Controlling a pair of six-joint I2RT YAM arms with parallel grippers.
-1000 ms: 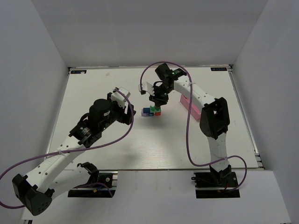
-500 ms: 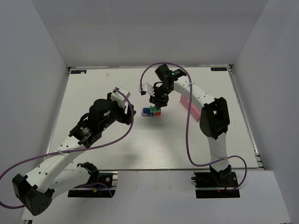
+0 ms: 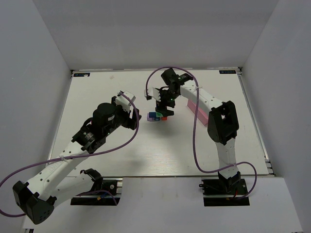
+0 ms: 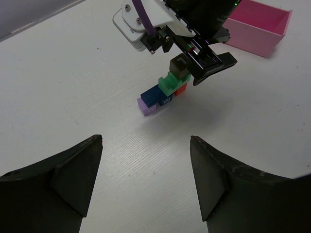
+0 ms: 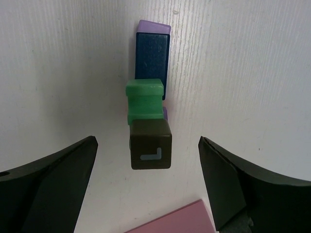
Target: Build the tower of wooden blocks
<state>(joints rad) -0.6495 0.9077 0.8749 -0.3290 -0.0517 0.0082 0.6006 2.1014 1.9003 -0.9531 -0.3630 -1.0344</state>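
The wood block tower [image 3: 156, 116] stands mid-table: a lilac block [image 4: 147, 106] and a blue block [image 4: 154, 95] low down, a red-orange block [image 4: 182, 89] beside them, and a green block [image 4: 169, 82] above. A dark cube [image 4: 178, 65] with a pale L mark sits on top. My right gripper [image 5: 148, 141] hangs open straight above the tower. Its fingers flank the dark cube [image 5: 150, 144] with a gap on each side. My left gripper [image 4: 146, 139] is open and holds nothing, high over the table on the near left of the tower.
A pink rectangular tray [image 3: 198, 110] lies just right of the tower, under the right arm; its corner [image 5: 176, 218] shows below the right gripper. White walls enclose the table on three sides. The left arm's purple cable [image 3: 131, 141] loops over the near-left table.
My right gripper's jaws have spread wide apart, letting go of the dark cube, which stays on top of the tower. The left arm has not moved.
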